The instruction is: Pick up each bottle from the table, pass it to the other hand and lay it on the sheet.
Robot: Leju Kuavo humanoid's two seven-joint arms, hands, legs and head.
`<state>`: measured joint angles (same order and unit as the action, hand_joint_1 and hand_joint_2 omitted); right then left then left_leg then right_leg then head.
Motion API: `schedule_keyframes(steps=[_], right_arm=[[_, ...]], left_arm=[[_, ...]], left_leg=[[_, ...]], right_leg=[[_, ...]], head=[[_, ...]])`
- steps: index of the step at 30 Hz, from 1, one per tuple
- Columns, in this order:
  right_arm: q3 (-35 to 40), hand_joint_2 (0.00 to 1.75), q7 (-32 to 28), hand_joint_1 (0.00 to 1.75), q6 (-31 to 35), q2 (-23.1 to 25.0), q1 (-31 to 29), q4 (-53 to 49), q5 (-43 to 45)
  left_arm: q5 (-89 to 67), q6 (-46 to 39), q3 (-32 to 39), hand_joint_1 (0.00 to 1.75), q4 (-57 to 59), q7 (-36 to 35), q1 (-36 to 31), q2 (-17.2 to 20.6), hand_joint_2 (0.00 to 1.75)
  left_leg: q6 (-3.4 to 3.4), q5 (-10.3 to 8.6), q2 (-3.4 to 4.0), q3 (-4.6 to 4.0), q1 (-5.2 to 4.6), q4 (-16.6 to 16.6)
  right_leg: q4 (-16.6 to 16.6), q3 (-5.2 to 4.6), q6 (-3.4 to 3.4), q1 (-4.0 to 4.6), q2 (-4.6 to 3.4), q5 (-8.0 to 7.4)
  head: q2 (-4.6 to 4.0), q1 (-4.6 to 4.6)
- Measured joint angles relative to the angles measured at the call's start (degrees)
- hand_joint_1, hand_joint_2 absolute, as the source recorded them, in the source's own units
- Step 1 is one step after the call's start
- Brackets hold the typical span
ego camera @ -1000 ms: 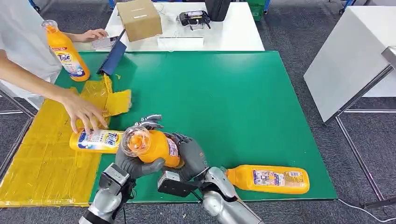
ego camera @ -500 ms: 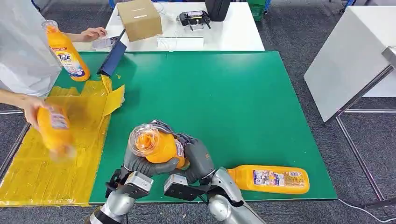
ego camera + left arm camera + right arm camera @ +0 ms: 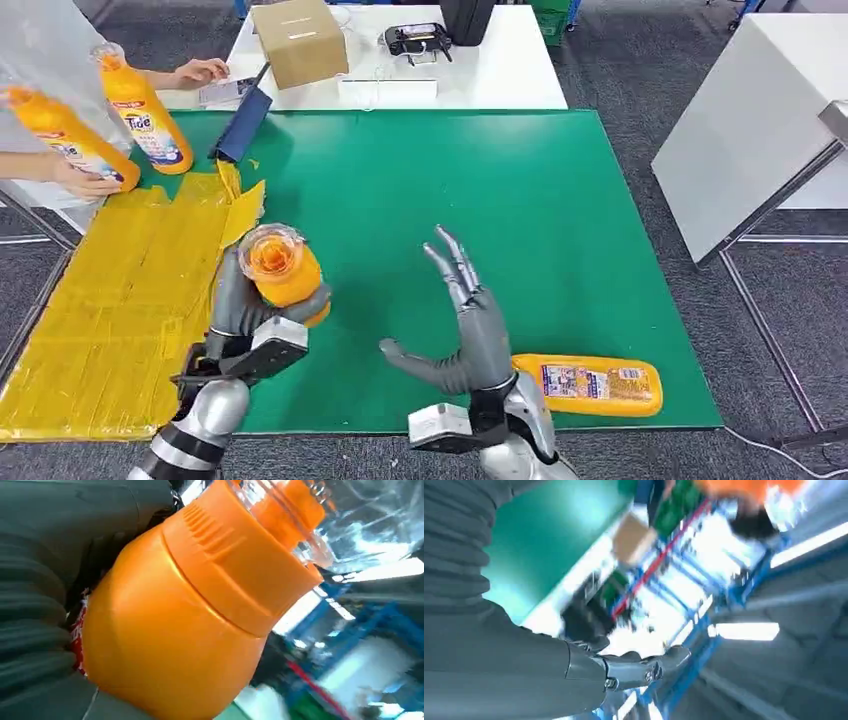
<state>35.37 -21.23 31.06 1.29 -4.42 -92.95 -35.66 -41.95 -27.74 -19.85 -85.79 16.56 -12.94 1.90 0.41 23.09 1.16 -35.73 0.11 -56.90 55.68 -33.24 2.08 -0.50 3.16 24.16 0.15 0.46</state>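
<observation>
**Handover complete: bottle in the left hand, beside the sheet**

A green mat (image 3: 480,220) covers the work table, with a yellow sheet (image 3: 110,320) spread along the left of the frame. The held bottle (image 3: 285,272), orange with a clear cap, sits left of centre in the lower half of the head view, cap pointing toward the camera; the left hand (image 3: 240,310) grasps it around the body, just beside the sheet's right edge. The right hand (image 3: 465,320), lower centre, is released, fingers spread and holding nothing, well apart from the bottle. A second bottle (image 3: 588,384) lies on its side on the mat at lower right, near the right wrist. At upper left a person's hand (image 3: 85,180) holds a third bottle (image 3: 65,140), and a fourth (image 3: 143,112) stands upright near it.

The pass to the other hand appears done. The next move calls for carrying the bottle leftward over the sheet, tipping it onto its side and letting go low.
</observation>
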Motion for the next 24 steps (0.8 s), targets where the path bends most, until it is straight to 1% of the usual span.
schedule_keyframes(steps=[3, 4, 5, 6, 8, 9, 10, 11, 12, 14, 18, 21, 24], right_arm=[[-3.4, 1.75, 1.5, 0.0, -0.6, -1.5, 2.8, -3.7, -2.0], [-4.6, 1.75, 2.0, 0.0, -1.2, -2.0, 3.6, -4.4, -3.2], [-5.7, 1.75, 2.8, 0.0, -1.9, -2.4, 4.3, -5.1, -5.3], [-6.5, 1.75, 3.7, 0.0, -2.6, -2.9, 5.0, -5.5, -7.4], [-7.8, 1.75, 6.1, 0.0, -5.2, -4.0, 6.0, -5.9, -10.8], [-8.2, 1.75, 7.4, 0.0, -6.8, -4.7, 6.4, -6.0, -12.4], [-8.5, 1.75, 8.8, 0.0, -8.5, -5.4, 6.8, -5.9, -14.0], [-8.7, 1.75, 10.0, 0.0, -10.2, -6.0, 7.1, -5.9, -15.4], [-8.7, 1.75, 11.3, 0.0, -11.9, -6.9, 7.3, -5.8, -16.8], [-8.7, 1.75, 13.1, 0.0, -13.8, -8.4, 7.6, -5.6, -18.7], [-8.6, 1.75, 17.3, 0.0, -18.1, -11.7, 8.2, -4.9, -21.9], [-8.5, 1.75, 20.2, 0.0, -20.1, -15.0, 9.8, -4.4, -22.9], [-8.3, 1.75, 23.4, 0.0, -20.9, -18.6, 11.6, -4.3, -23.5]], left_arm=[[-10.8, -0.8, 3.3, 1.75, 2.4, -5.3, -2.6, 1.7, 1.75], [-17.2, -2.5, 4.2, 1.75, 3.7, -7.6, -3.3, 2.1, 1.75], [-26.5, -5.3, 4.8, 1.75, 5.2, -12.3, -4.0, 3.0, 1.75], [-35.8, -7.5, 4.7, 1.75, 6.9, -18.7, -4.8, 4.2, 1.75], [-50.1, -8.3, 0.6, 1.75, 10.8, -38.0, -8.0, 8.8, 1.75], [-52.0, -8.1, -3.7, 1.75, 13.5, -49.0, -10.2, 11.1, 1.75], [-50.8, -7.9, -8.5, 1.75, 16.2, -57.0, -12.5, 12.8, 1.75], [-49.6, -7.9, -12.6, 1.75, 18.7, -61.7, -14.5, 14.5, 1.75], [-49.1, -7.9, -16.4, 1.75, 21.3, -62.0, -15.8, 16.0, 1.75], [-48.5, -8.1, -22.8, 1.75, 26.1, -58.3, -17.4, 17.8, 1.75], [-48.1, -8.2, -31.9, 1.75, 34.3, -56.8, -21.0, 19.2, 1.75], [-48.0, -10.2, -35.9, 1.75, 39.9, -56.7, -21.7, 19.3, 1.75], [-48.0, -11.8, -37.5, 1.75, 44.3, -56.6, -20.5, 18.2, 1.75]], left_leg=[[0.01, 0.01, 0.01, 0.0, -0.02, 0.0], [0.01, 0.01, 0.0, 0.0, -0.02, 0.0], [0.01, 0.01, 0.01, 0.01, -0.03, 0.0], [0.01, 0.01, 0.01, 0.01, -0.03, 0.0], [0.01, 0.0, 0.19, 0.01, -0.02, 0.0], [0.01, 0.0, 0.28, 0.0, -0.02, 0.0], [0.01, 0.0, 0.28, 0.02, -0.02, 0.0], [0.01, 0.0, 0.27, 0.08, -0.02, 0.0], [0.0, 0.0, 0.25, 0.1, -0.02, 0.0], [0.0, 0.0, 0.27, 0.08, -0.02, 0.0], [0.02, 0.03, 0.29, 0.02, -0.07, 0.0], [0.03, 0.04, 0.25, 0.02, -0.15, 0.0], [0.04, 0.06, 0.25, -0.01, -0.17, 0.0]], right_leg=[[0.0, 0.0, 0.01, -0.02, -0.05, -0.01], [0.0, 0.01, 0.01, -0.04, -0.04, -0.01], [0.0, 0.01, 0.01, -0.05, -0.05, -0.01], [0.0, -0.02, 0.01, -0.05, -0.05, -0.02], [0.0, -0.2, -0.01, -0.05, -0.15, -0.05], [0.0, -0.18, 0.0, -0.05, -0.21, -0.06], [0.0, -0.07, 0.0, -0.04, -0.21, -0.06], [0.0, -0.02, 0.0, -0.03, -0.21, -0.06], [0.0, 0.02, 0.0, -0.03, -0.18, -0.05], [0.0, 0.0, -0.01, -0.03, -0.19, -0.04], [0.0, -0.02, 0.0, -0.09, -0.23, -0.05], [0.0, -0.04, 0.02, -0.14, -0.19, -0.03], [0.0, -0.04, 0.03, -0.15, -0.19, -0.02]], head=[[0.0, 0.02], [0.0, 0.0], [0.0, 0.02], [0.0, -0.02], [0.0, 0.04], [0.0, -0.04], [0.0, -0.04], [0.0, -0.02], [0.0, -0.02], [0.0, 0.07], [0.0, 0.02], [0.0, 0.0], [0.0, 0.0]])
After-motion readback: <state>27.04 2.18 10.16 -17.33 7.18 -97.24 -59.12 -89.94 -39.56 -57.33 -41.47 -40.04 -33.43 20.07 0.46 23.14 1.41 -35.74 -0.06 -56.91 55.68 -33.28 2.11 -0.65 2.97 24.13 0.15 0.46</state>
